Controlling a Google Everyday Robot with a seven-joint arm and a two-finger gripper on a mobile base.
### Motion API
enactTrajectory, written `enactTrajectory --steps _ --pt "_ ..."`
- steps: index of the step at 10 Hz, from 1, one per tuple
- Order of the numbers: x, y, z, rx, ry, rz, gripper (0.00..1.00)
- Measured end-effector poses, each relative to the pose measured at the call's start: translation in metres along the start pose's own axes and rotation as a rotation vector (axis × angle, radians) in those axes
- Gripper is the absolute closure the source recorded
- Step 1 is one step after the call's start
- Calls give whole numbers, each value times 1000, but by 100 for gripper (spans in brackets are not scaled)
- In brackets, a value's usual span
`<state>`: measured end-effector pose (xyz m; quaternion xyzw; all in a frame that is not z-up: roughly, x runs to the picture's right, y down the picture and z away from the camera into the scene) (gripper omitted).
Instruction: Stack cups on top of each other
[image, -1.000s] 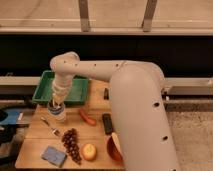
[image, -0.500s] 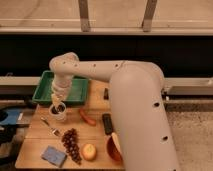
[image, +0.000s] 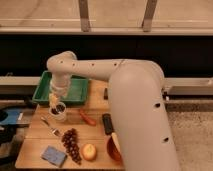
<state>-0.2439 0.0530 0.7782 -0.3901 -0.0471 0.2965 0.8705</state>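
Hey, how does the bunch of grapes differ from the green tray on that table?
The grapes are dark purple, a lumpy cluster near the table's front edge; the green tray is a flat-bottomed rectangle at the back left. The pincer hangs by the tray's front rim, over a white cup, well away from the grapes. Both rest on the wooden table.

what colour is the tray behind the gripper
Green tray, clearest in the camera view; gripper hangs just before it.

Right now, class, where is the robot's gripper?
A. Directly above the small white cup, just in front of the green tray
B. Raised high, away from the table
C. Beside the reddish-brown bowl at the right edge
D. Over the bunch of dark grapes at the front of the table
A: the gripper hangs right over the small white cup, which stands on the wooden table just in front of the green tray.
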Motion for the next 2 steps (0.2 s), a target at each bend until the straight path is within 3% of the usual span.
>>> enactTrajectory --steps 2 --pt "0 2 -1 10 7 -6 40"
